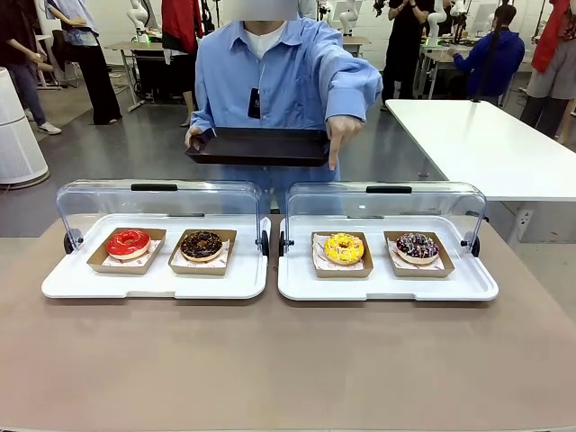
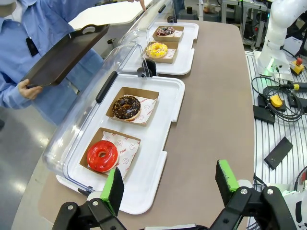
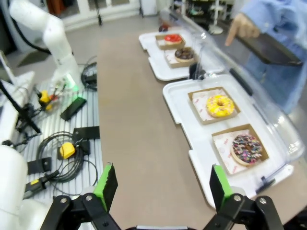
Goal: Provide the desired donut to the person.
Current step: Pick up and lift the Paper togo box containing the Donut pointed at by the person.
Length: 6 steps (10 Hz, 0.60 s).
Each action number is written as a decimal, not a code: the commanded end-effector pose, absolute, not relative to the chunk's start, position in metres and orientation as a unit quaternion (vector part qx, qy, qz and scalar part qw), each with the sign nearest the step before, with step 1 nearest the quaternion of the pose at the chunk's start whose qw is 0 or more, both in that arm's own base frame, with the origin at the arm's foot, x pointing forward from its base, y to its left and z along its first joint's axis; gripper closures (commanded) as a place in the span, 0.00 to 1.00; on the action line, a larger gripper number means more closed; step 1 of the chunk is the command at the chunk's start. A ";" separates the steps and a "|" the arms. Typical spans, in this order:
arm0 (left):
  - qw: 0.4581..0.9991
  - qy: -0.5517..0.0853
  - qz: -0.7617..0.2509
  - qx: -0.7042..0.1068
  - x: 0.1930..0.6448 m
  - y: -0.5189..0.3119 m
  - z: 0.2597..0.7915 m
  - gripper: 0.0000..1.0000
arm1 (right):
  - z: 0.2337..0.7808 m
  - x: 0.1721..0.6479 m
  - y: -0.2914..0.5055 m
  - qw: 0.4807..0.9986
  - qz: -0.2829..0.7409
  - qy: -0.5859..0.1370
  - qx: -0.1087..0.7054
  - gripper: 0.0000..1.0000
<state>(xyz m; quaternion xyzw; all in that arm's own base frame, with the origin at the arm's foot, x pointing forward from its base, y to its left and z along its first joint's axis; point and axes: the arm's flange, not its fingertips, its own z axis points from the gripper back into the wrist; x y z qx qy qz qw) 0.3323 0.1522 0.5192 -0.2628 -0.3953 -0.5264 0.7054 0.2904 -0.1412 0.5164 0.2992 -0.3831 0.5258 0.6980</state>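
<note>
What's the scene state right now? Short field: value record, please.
person: person at the far side holds a dark tray, other hand is the pointing hand, finger down
pointed at: likely the yellow donut
left white tray: red donut, chocolate donut
right white tray: yellow donut, sprinkled donut
clear lids: both raised
left hand: open, empty
right hand: open, empty

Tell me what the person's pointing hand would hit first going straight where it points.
Most likely the clear lid raised on the right-hand case, just behind the yellow donut. Depth is unclear, so the pointing hand might pass over it.
</note>
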 end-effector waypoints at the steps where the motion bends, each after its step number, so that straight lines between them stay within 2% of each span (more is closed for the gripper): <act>1: 0.704 -0.398 -0.525 -0.264 0.331 0.153 0.520 0.00 | 0.554 0.326 -0.085 0.702 0.568 -0.317 0.289 0.00; 3: 0.704 -0.398 -0.525 -0.264 0.331 0.153 0.520 0.00 | 0.574 0.370 -0.014 0.708 0.620 -0.199 0.273 0.00; 5: 0.704 -0.398 -0.525 -0.264 0.331 0.153 0.520 0.00 | 0.557 0.397 0.054 0.715 0.656 -0.084 0.227 0.00; 6: 0.704 -0.398 -0.525 -0.264 0.331 0.153 0.520 0.00 | 0.535 0.407 0.084 0.725 0.659 -0.059 0.191 0.00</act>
